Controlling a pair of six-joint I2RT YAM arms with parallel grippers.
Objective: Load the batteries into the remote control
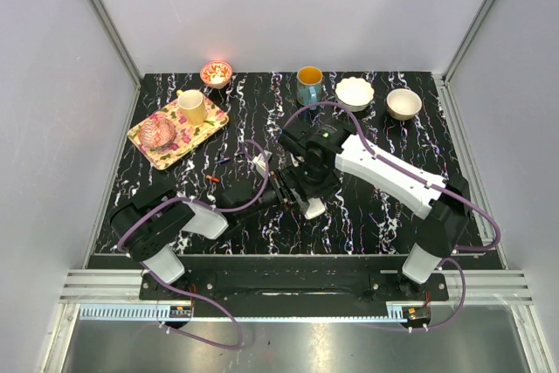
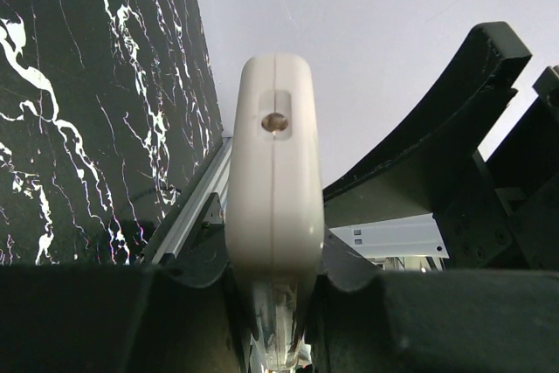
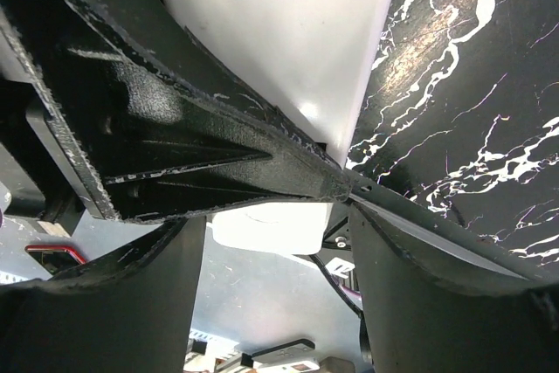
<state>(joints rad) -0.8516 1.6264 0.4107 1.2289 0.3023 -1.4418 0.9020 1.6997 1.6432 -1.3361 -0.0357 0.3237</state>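
Remote control (image 2: 273,189) is clamped end-on in my left hand (image 2: 273,270), and it seems raised off the counter (image 1: 367,220), well to the right of the flowered tray (image 1: 175,135), where my two arms meet. My right hand (image 3: 276,224) is pressed in close against it. Its fingers stand apart, with a white rounded corner showing in the gap, and I see no battery between them. As I judge it, only the pick-up is done. A reddish battery (image 1: 212,179) lies on the counter just off the tray's near right corner. A second small cylinder (image 1: 229,162), too small to name its colour, lies near it, a little farther right of the tray. Both look unloaded. The compartment side is partly hidden by my right finger, so I cannot tell whether its cover is on or off. Fetching each cell, lining it up and seating it all remain. The remote's shell is smooth matte white plastic with a rounded end. A fine seam runs down its middle, and a shallow recessed window holds a small brownish emitter. My fingers are hard black plastic, ribbed and scuffed with pale scratches. The counter is glossy black, veined in white like marble.
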